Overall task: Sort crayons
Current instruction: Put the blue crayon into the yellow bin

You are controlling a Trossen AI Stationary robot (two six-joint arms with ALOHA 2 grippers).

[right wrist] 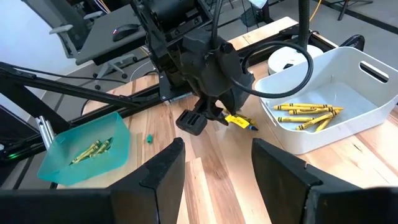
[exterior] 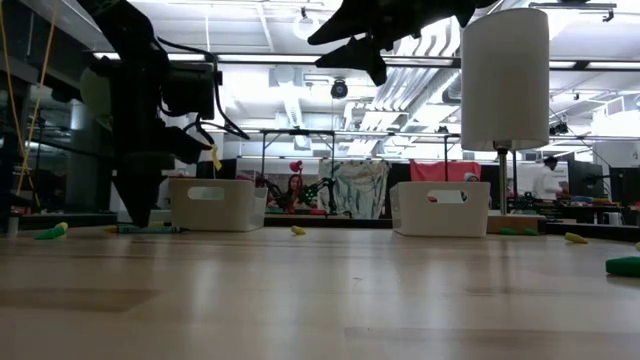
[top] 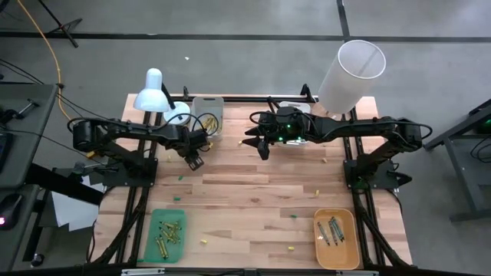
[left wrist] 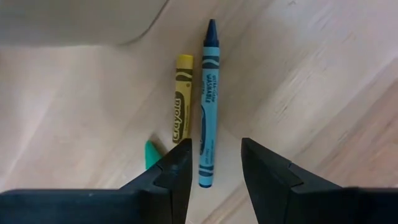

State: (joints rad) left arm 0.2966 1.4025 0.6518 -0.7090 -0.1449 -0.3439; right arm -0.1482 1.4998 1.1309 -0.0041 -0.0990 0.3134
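Observation:
A blue-teal crayon [left wrist: 208, 106] and a yellow crayon [left wrist: 181, 99] lie flat side by side on the wooden table. My left gripper [left wrist: 214, 149] points down over them, open, one finger on either side of the blue-teal crayon's blunt end, touching nothing. In the high view it [top: 194, 162] stands near the white bin [top: 207, 116], which holds yellow crayons [right wrist: 308, 115]. My right gripper [top: 263, 149] hangs open and empty, raised over the table's far middle. Yellow crayons lie in the green tray [top: 166, 234], grey ones in the orange tray [top: 336, 239].
A white desk lamp [top: 153, 90] stands at the far left and a tall white cylinder [top: 349, 73] at the far right, beside a second white bin [exterior: 440, 208]. Small green and yellow bits [top: 179, 178] lie scattered over the table. A green bit [left wrist: 151, 153] lies beside the left finger.

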